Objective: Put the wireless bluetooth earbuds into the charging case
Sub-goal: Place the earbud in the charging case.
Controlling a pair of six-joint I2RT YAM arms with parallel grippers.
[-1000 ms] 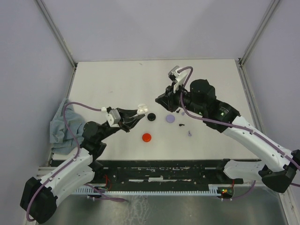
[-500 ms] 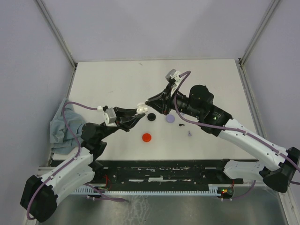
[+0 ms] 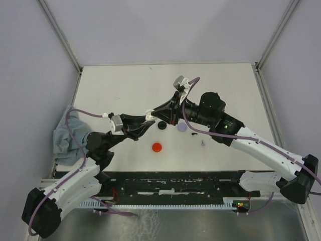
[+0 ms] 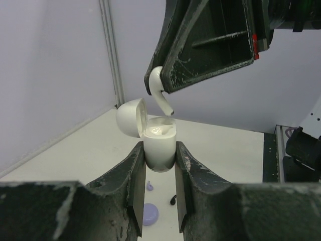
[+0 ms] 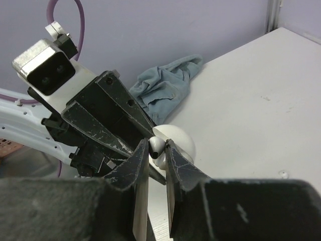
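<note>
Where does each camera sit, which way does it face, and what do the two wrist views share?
Top external: above and behind the arms, looking down on the table; both arms show, bases at the bottom.
Left wrist: on the left arm, looking along the left gripper, shut on the open white case; its fingers fill the bottom.
Right wrist: on the right arm, facing the left arm and blue cloth; the right gripper pinches the white earbud.
Shared: both wrist views show case and earbud.
</note>
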